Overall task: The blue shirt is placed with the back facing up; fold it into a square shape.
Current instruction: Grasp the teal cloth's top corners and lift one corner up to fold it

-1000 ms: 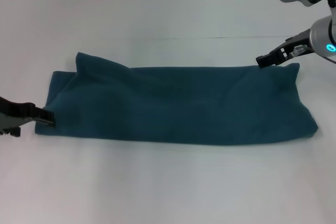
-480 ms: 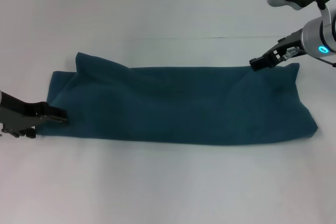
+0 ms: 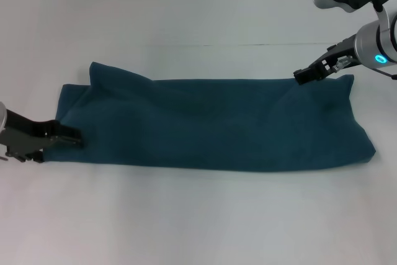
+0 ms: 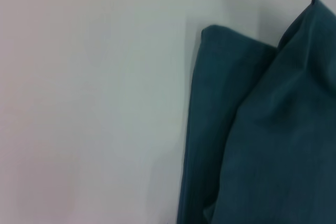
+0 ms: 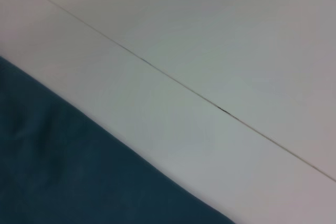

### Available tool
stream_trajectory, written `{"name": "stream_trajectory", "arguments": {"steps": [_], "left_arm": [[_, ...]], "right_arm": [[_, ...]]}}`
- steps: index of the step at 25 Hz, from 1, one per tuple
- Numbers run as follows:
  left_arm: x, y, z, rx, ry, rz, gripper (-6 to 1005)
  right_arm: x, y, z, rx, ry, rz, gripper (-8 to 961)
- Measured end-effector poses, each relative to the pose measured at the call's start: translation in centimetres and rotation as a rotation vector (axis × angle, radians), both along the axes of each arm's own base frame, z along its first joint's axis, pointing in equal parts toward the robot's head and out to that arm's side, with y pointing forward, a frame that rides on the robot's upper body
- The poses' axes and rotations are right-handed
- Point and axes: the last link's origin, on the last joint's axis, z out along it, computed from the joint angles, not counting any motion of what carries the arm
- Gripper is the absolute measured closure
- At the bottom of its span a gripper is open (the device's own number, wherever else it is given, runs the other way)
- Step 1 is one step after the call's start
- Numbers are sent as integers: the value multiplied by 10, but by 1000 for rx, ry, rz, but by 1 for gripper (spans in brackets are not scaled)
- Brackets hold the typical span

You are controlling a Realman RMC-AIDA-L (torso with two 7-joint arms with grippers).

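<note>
Left gripper (image 3: 73, 138), lower left of frame: moving in over the near-left corner of the blue shirt (image 3: 211, 125). Right gripper (image 3: 304, 75), upper right: tips at the far edge near the right end, state not discernible. Shirt lying mid-frame as a long band on the white table (image 3: 198, 215) (sides apparently folded in). Remaining, by judgement: end-to-end folds into a square.
</note>
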Motion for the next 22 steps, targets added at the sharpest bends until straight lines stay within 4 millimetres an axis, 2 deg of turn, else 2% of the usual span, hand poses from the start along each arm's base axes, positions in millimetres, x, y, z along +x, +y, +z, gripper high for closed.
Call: {"name": "stream_trajectory", "arguments": {"steps": [8,16,22], "left_arm": [[0,-1,-10,-6,-10,-5,69],[12,8,-16,-19,27,-71,67],[16,11,-19,-29,52,-110,109]], "right_arm": [[1,-1,-2,-9,-3,-4,22],[3,-4,-3,-23,-5,-16,21],[6,-6,-4,-29,-6,-27,21]]}}
